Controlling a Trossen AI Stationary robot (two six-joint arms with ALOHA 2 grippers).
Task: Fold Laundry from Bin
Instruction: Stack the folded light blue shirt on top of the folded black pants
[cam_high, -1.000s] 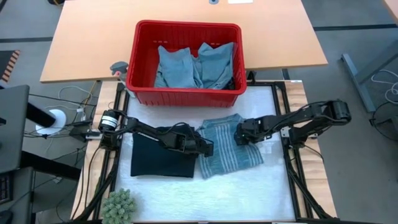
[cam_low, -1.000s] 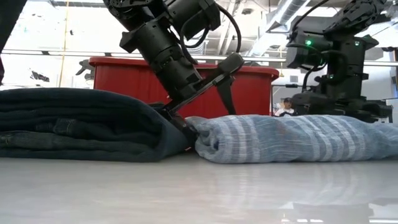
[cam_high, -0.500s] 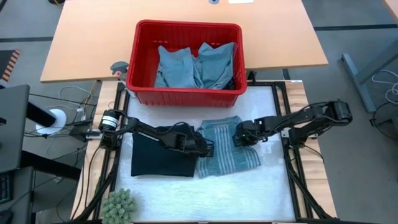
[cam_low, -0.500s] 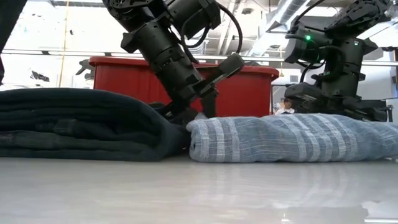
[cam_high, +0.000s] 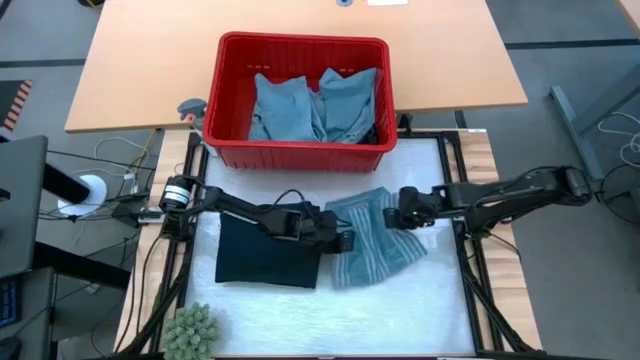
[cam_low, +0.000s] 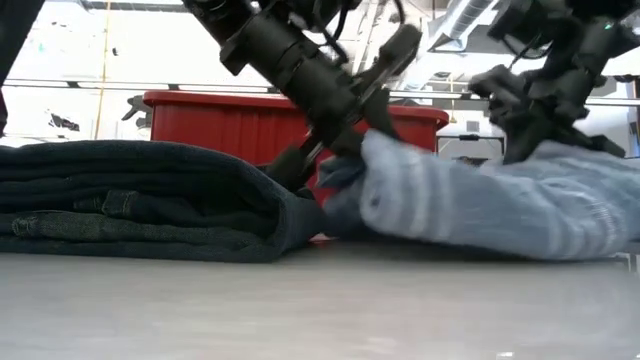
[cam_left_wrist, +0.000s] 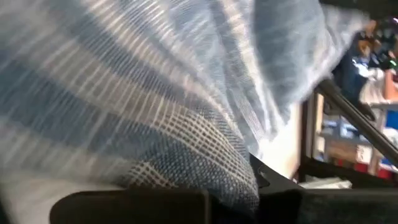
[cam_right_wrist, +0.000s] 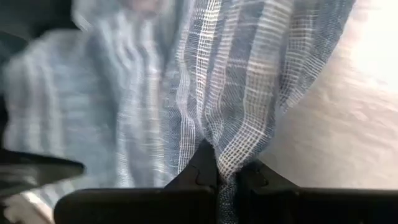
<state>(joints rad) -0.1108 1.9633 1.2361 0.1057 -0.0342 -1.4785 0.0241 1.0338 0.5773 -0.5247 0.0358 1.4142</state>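
We saw both arms on the striped cloth (cam_high: 375, 237), mid-table in front of the bin (cam_high: 298, 150), with the folded dark garment (cam_high: 265, 262) just beside it on the left. Left gripper (cam_high: 345, 243) had pinched the cloth's left edge, fingers fully closed on fabric; the left wrist view showed weave bunched right at the fingers. Right gripper (cam_high: 396, 217) had clamped the right edge, and the right wrist view showed a fold of cloth (cam_right_wrist: 217, 124) nipped between its fingers. In the low view the cloth (cam_low: 470, 195) hung lifted at both ends, sagging between the two grippers and bottom touching the table.

We judged the step as lifting the striped piece to fold or reposition it. More light blue laundry (cam_high: 315, 105) sat in the bin, so the task was well short of done. Next move likely called for both arms to rise and travel together, keeping the cloth taut, then laying one half over the other. An uneven pull risked a slipped edge or a skewed fold.

Compared with a second earlier, both grippers had gone from wide open to shut, the cloth had gone from flat to bunched and raised, and the right arm had lifted.
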